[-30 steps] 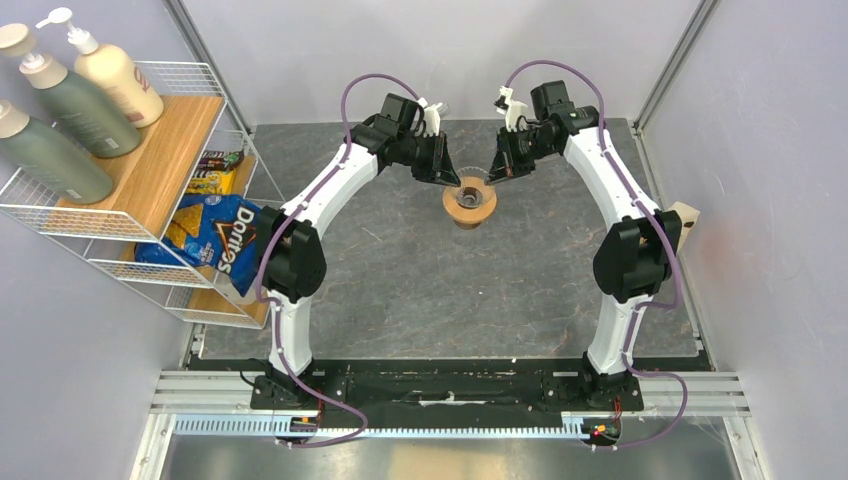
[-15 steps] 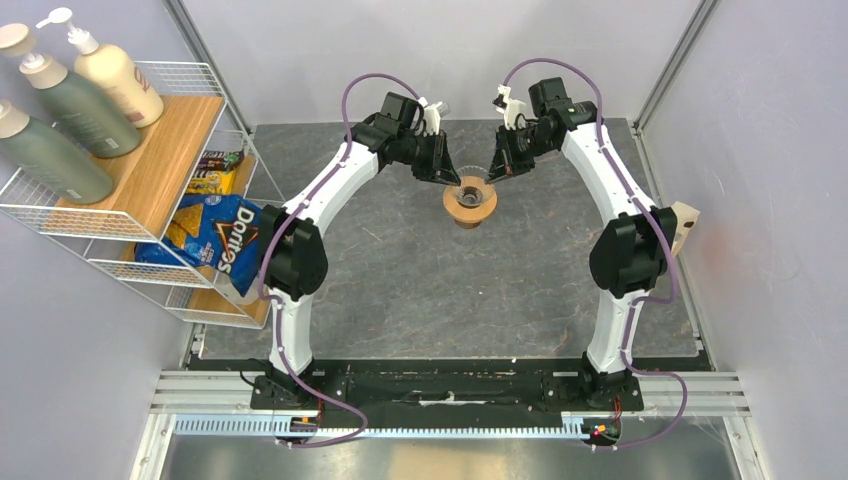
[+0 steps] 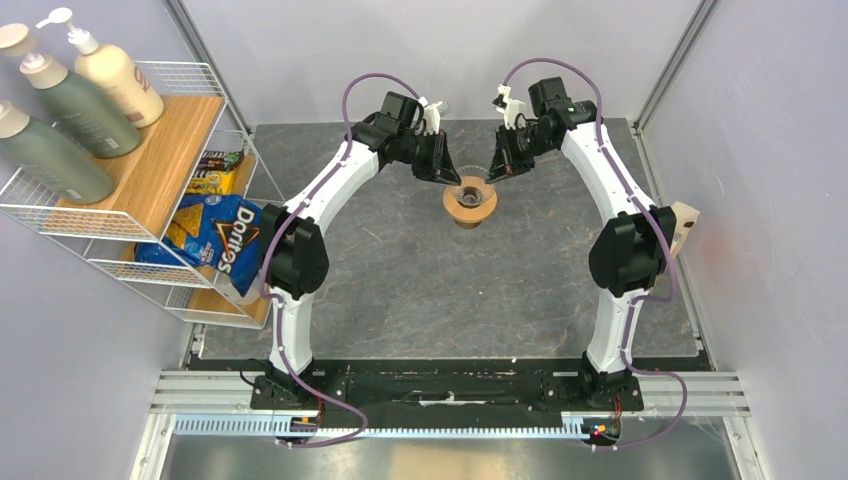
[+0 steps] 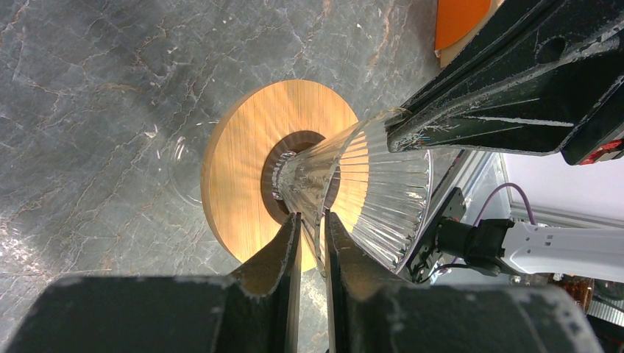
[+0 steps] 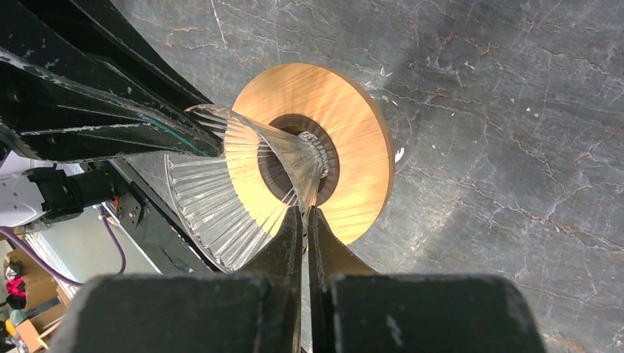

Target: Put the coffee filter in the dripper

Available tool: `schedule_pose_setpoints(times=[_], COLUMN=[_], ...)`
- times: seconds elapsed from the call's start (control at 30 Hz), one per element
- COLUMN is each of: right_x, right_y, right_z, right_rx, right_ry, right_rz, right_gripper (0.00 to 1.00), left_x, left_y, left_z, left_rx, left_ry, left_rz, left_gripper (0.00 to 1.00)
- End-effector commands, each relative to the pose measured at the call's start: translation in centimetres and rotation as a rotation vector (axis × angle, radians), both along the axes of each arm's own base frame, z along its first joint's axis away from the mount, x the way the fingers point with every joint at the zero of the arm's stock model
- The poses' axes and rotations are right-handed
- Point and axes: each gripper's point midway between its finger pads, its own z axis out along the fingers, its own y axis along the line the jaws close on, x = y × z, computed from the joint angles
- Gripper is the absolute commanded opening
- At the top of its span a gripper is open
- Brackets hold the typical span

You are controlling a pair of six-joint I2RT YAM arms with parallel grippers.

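Left tool (image 4: 312,220) clamps the dripper (image 4: 383,184) by its glass wall; right tool (image 5: 305,213), jaws together, touches it.

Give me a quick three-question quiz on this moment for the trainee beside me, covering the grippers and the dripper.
1. True or false: the left gripper hangs open, clear of the dripper.
2. Where are the tips of the right gripper? A: at the dripper. B: over the wire shelf. C: at the table's near edge.
3. Fill in: the dripper's collar is a flat ring of ____.

Key
1. False: it pinches the dripper's glass wall.
2. A.
3. Wood.
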Motion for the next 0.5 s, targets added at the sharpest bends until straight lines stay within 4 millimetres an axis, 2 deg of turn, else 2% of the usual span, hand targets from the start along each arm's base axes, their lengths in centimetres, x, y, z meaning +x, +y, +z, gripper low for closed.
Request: schedule_pose_setpoints(times=[0.0, 0.27, 0.47], right_x=[1.2, 1.5, 2.0], right_y=[-1.6, -1.9, -2.4], right_z=[-4.0, -4.5, -5.0], right_rx=[-0.114, -0.137, -0.185], right_ry=[0.022, 0.0, -0.059], right_rz=[-0.009, -0.009, -0.006], right_gripper=[0.0, 0.0, 0.0], left_x=[0.6, 0.6, 1.3], left_y=[0.9, 1.3, 1.9], left_z=[-4.0, -5.1, -5.7], left_rx=[0.089, 0.122, 0.163], left_ry=[0.046, 0.038, -0.014], left_rz=[0.021, 0.015, 0.024], left_gripper=[0.02, 0.02, 0.02])
